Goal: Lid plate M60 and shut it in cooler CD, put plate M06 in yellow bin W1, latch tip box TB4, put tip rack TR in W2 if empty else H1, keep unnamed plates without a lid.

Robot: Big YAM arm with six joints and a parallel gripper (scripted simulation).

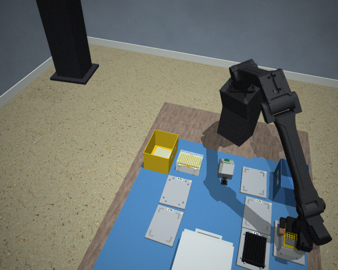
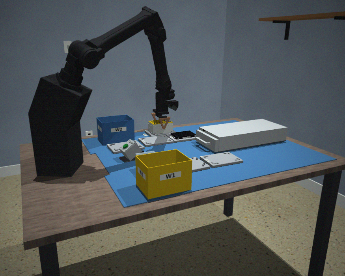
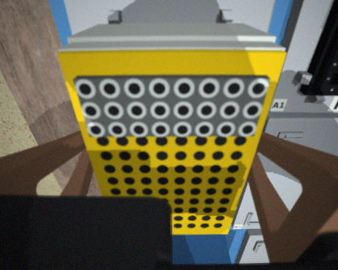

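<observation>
The tip rack TR point(image 1: 289, 239) is a grey box with a yellow top. It stands on its grey nest point(image 1: 287, 255) at the near right of the mat. In the wrist view the rack point(image 3: 174, 135) holds three rows of white-ringed tips at its far end, and the other holes are empty. My gripper point(image 3: 169, 133) is open, with one brown finger on each side of the rack and a gap at each. The rack and gripper also show in the exterior view point(image 2: 160, 124). A clear plate point(image 1: 161, 152) lies inside the yellow bin W1 point(image 1: 160, 157). The white plate is not in view.
The tip box TB4 point(image 1: 189, 162) stands beside W1, with the DONE key point(image 1: 226, 168) to its right. The blue bin W2 point(image 1: 282, 180) stands behind TR. A black plate point(image 1: 253, 250) lies on the nest left of TR. Nests N4 point(image 1: 175, 191) and N3 point(image 1: 257, 212) are bare. The cooler CD point(image 2: 242, 134) stands at the front.
</observation>
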